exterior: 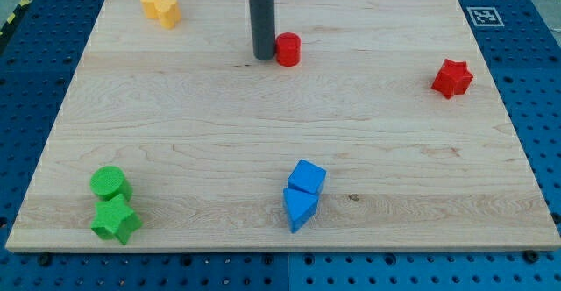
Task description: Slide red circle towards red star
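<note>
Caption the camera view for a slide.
My tip sits just left of the red circle, red star far right.

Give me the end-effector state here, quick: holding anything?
No gripper, just a rod: my tip holds nothing and sits beside the red circle, on its view-left side, seemingly touching.

We see bare counter (219, 133) between the red circle (287, 49) and the red star (451, 78), nothing in that lane. My tip (264, 57) sits just at the circle's left side, touching or nearly so. Yellow blocks (159, 7) at top left, green circle (110, 184) and green star (116, 220) at bottom left, blue blocks (303, 195) at bottom centre, all well apart from the lane.
</note>
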